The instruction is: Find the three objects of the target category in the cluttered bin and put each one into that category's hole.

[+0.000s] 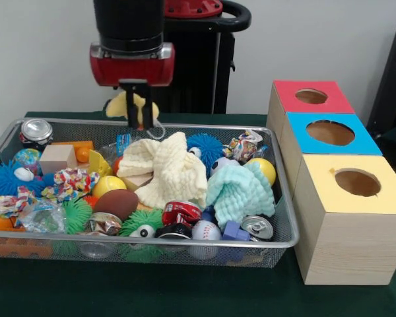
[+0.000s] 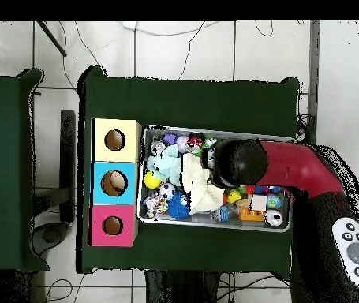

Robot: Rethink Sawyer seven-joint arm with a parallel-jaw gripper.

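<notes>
Lots of toys, cans and soft cloths fill the bin (image 1: pixel 280 241) on the desk (image 1: pixel 53 290), left of three boxes (image 1: pixel 346 218); I think the cloths are light and floppy, best pinched at a raised fold. The pincer (image 1: pixel 140 122) hangs straight down over the bin's back edge, narrow, and it holds a yellow toy.

Green-covered table (image 1: pixel 185 290) carried the wire mesh bin (image 1: pixel 277 239) and, just beside it, a row of three wooden boxes (image 1: pixel 346 218): yellow, blue, red.

red and black arm hanging vertical, claw (image 1: pixel 139 117) pointing down
</notes>
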